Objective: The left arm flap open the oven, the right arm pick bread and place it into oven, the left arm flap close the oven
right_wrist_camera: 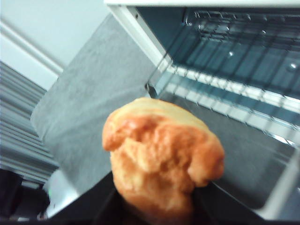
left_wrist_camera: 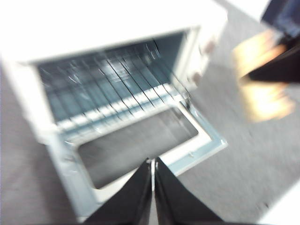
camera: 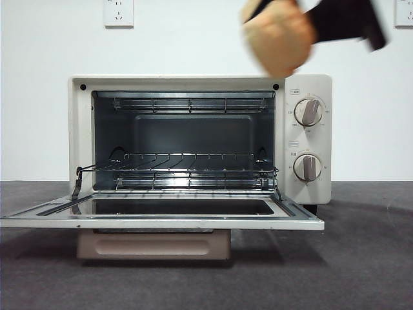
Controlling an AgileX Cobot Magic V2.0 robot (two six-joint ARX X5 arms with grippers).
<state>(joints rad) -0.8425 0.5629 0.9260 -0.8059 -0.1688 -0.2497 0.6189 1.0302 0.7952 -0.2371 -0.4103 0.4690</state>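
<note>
The oven is sitting on the grey table with its door lying flat open and the wire rack showing inside. The left gripper is hanging above the door's front edge, its jaws pressed together on nothing. Up at the right, above the knobs, the right gripper is carrying the bread clamped between its jaws, though the blur is making the exact grip hard to judge
</note>
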